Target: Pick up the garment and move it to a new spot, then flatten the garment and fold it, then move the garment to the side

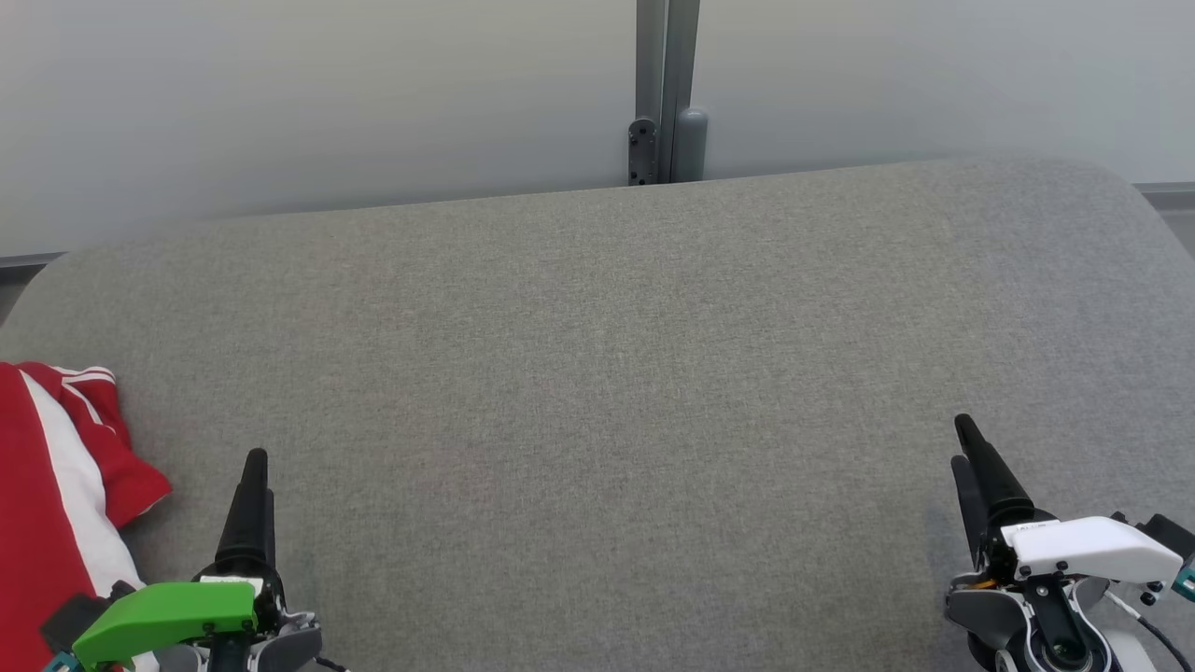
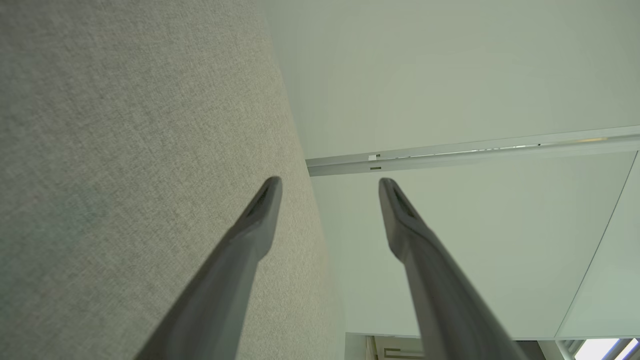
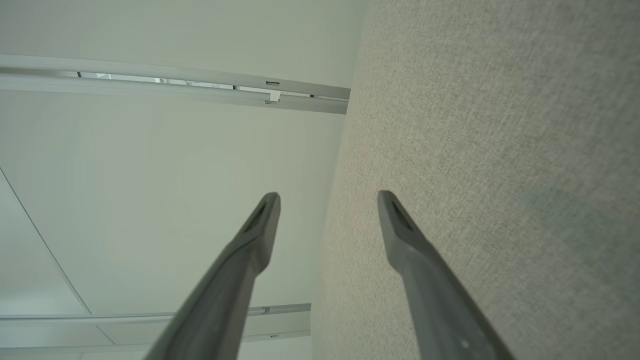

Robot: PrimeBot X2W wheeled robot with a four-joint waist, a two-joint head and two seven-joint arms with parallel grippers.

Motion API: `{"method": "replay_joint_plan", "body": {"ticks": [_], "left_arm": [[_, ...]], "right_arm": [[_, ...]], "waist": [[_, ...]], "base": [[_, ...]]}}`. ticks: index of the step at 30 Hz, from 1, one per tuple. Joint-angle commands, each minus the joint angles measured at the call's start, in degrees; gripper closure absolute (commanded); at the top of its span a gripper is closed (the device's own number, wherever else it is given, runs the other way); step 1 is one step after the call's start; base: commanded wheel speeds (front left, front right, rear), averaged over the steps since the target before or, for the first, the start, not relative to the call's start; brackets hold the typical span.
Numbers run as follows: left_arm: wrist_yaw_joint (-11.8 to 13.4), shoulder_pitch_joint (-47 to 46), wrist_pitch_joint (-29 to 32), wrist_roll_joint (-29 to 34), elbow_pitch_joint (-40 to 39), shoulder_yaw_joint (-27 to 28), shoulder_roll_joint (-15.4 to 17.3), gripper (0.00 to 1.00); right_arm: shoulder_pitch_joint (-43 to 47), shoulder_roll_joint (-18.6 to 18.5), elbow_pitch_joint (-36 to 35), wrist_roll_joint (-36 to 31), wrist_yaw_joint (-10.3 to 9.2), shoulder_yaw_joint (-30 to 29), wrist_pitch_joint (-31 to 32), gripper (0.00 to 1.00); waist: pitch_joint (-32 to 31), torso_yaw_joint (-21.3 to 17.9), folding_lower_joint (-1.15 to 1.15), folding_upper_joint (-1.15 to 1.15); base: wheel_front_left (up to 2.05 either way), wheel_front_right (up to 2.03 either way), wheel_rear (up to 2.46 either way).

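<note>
The garment (image 1: pixel 37 485), red with white stripes and a white panel, lies bunched at 8 o'clock in the head view. It sits on the left end of the grey, cloth-covered tabletop (image 1: pixel 597 373) and is cut off by that view's left edge. The left tool (image 1: pixel 254 462) stands at 7 o'clock, just right of the garment, with its dark fingers pointing toward 12 and their tips apart from the cloth. The green cover (image 1: pixel 168 616) on its wrist sits close against the garment's lower part; whether they touch I cannot tell. The right tool (image 1: pixel 962 443) stands at 5 o'clock, well apart from the garment, under a white cover (image 1: pixel 1092 546), and its fingers lean slightly toward 11. In the left wrist view the left tool's fingers (image 2: pixel 250 235) are spread wide and grip nothing, one over the tabletop's weave at 9 o'clock, the other against the pale wall (image 2: pixel 450 75) at 3. In the right wrist view the right tool's fingers (image 3: pixel 410 250) are likewise spread wide and grip nothing, with the tabletop at 3 o'clock and the wall at 9. Past the tabletop's far edge, at 12 o'clock in the head view, a grey post (image 1: pixel 665 84) runs up the wall. A pale rail (image 2: pixel 475 150) crosses the wall in the left wrist view.
</note>
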Motion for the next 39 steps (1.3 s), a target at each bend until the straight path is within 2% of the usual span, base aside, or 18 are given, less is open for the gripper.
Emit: {"method": "replay_joint_plan", "body": {"ticks": [1, 16, 39], "left_arm": [[0.0, -1.48, -0.55, 2.47, -0.71, 0.0, 0.53, 0.0], [0.0, -1.87, -4.16, 21.51, -0.04, 0.21, 0.37, 0.0], [0.65, -2.2, -8.83, 42.26, -0.63, 0.03, 0.5, 0.0]], "right_arm": [[-1.53, -0.57, -1.19, -2.24, 0.03, 0.23, -0.59, 0.0], [-2.03, -0.52, -0.76, -19.74, 0.03, 2.14, -4.19, 0.0], [-2.71, 0.07, -1.57, -41.6, 0.04, 2.31, -8.89, 0.0]], "waist": [[0.02, 0.02, 0.0, 0.0], [0.36, 0.19, 0.0, 0.0], [0.61, 0.48, 0.0, 0.0]], "base": [[0.0, 0.0, 0.0], [0.0, 0.0, 0.0], [0.0, 0.0, 0.0]]}}
